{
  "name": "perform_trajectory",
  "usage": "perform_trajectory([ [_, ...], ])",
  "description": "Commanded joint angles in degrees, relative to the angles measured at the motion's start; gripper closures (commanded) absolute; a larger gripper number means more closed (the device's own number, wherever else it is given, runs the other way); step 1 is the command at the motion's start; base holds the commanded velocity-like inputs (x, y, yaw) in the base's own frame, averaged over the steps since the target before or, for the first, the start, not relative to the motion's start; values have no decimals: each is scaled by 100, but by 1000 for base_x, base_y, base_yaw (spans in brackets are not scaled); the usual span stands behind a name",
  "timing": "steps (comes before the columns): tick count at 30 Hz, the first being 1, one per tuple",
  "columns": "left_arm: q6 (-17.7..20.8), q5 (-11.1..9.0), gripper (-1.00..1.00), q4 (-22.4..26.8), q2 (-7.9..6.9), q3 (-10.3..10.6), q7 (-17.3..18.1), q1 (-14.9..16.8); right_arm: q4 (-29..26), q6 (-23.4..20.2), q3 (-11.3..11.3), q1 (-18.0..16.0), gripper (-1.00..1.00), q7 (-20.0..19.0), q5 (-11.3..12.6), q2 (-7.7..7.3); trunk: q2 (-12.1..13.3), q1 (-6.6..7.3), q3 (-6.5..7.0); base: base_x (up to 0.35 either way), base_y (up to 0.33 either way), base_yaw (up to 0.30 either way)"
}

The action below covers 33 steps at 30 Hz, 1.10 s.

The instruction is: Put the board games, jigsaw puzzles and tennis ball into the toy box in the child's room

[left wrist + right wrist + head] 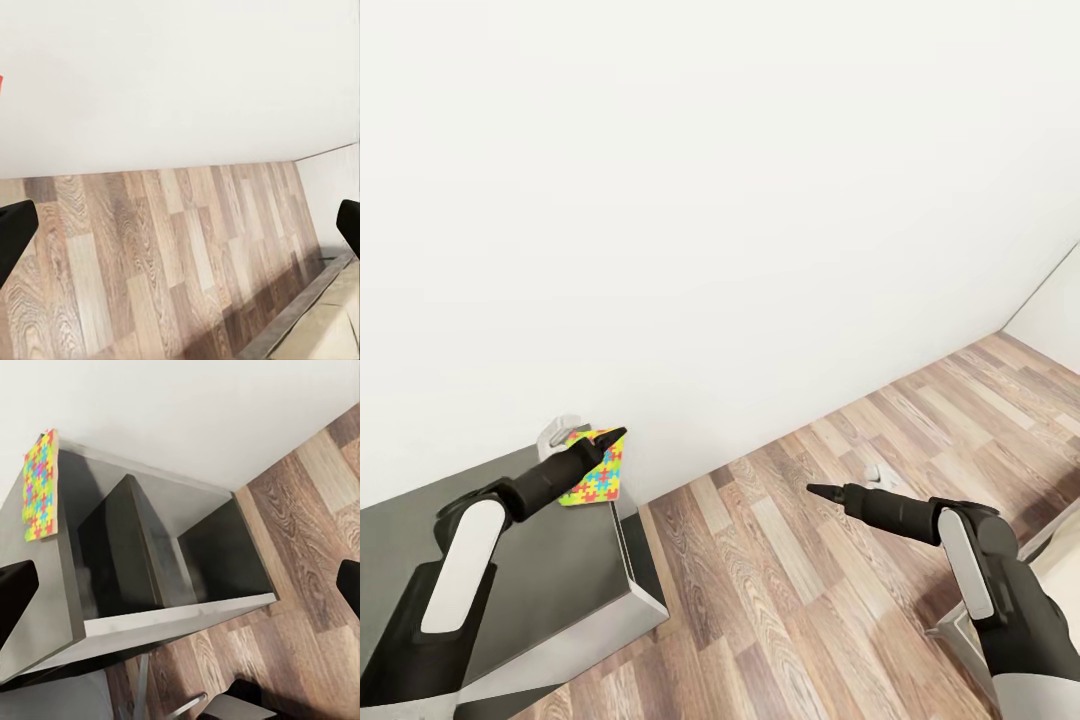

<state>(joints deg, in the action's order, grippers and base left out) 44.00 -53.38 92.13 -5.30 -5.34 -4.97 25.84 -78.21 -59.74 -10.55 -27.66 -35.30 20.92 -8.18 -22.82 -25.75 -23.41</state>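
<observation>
Just beyond your left hand (615, 437), one jigsaw puzzle (597, 479) is lying flat at the far corner of the desk (550, 570), close to the white wall (720, 200). The fingertips are hovering over its far edge; whether they are touching it, you cannot tell from the head view. In the left wrist view the two fingers are standing wide apart with nothing between them, so that hand is open and empty. Your right hand (812, 490) is hanging over the wood floor (800, 590), well apart from the desk, also spread and carrying nothing; its camera is looking at the puzzle on the desk's corner.

Progress, as judged: at least this puzzle is not yet boxed, and you are holding no toy. Status of the other toys: cannot tell.
</observation>
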Motion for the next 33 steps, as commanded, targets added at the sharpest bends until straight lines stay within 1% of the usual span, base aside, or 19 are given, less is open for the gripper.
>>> perform_trajectory([
  [1,40,-66,-100,7,35,8,-55,26,45,-26,-8,-15,-100,-42,-33,1,-10,-3,-9,0,0,0],
  [5,99,-80,-100,7,132,29,-60,73,472,-26,-17,-109,-100,-44,-26,-2,-10,-3,-9,0,0,0],
  [6,99,-80,-100,7,132,29,-60,73,472,-26,-17,-109,-100,-44,-26,-2,-10,-3,-9,0,0,0],
  [8,139,-93,-100,7,171,35,-38,91,923,-26,-20,-293,-100,-49,-25,-3,-10,-3,-9,0,0,0],
  [9,139,-93,-100,7,171,35,-38,91,923,-26,-20,-293,-100,-49,-25,-3,-10,-3,-9,0,0,0],
  [11,169,-149,-100,7,194,36,13,103,1386,-26,-19,-514,-100,-58,-25,-5,-10,-3,-9,0,0,0],
  [14,181,-209,-100,7,198,32,43,109,1587,-22,-15,-609,-100,-65,-25,-7,-10,-3,-9,0,0,0],
  [16,219,-405,-100,7,180,26,91,117,1880,33,-14,-745,-100,-77,-23,-12,-10,-3,-9,0,0,0],
  [17,219,-405,-100,7,180,26,91,117,1880,33,-14,-745,-100,-77,-23,-12,-10,-3,-9,0,0,0],
  [18,241,-527,-100,7,167,19,109,120,1984,73,-17,-793,-100,-82,-22,-15,-10,-3,-9,0,0,0],
  [19,241,-527,-100,7,167,19,109,120,1984,73,-17,-793,-100,-82,-22,-15,-10,-3,-9,0,0,0],
  [21,285,-773,-100,7,123,-26,135,121,2133,160,-20,-863,-100,-89,-17,-25,-10,-3,-9,0,0,0],
  [22,285,-773,-100,7,123,-26,135,121,2133,160,-20,-863,-100,-89,-17,-25,-10,-3,-9,0,0,0],
  [23,303,-883,-100,7,95,-51,144,122,2186,196,-21,-887,-100,-91,-13,-31,-10,-3,-9,0,0,0],
  [24,303,-883,-100,7,95,-51,144,122,2186,196,-21,-887,-100,-91,-13,-31,-10,-3,-9,0,0,0],
  [26,328,-1059,-100,7,49,-87,160,121,2263,254,-32,-923,-100,-94,-9,-38,-10,-3,-9,0,0,0],
  [27,328,-1059,-100,7,49,-87,160,121,2263,254,-32,-923,-100,-94,-9,-38,-10,-3,-9,0,0,0],
  [29,344,-1177,-100,7,28,-110,171,119,2312,291,-43,-946,-100,-96,-4,-43,-10,-3,-9,0,0,0],
  [33,354,-1252,-100,7,32,-122,177,117,2343,315,-49,-961,-100,-98,-1,-44,-10,-3,-9,0,0,0],
])
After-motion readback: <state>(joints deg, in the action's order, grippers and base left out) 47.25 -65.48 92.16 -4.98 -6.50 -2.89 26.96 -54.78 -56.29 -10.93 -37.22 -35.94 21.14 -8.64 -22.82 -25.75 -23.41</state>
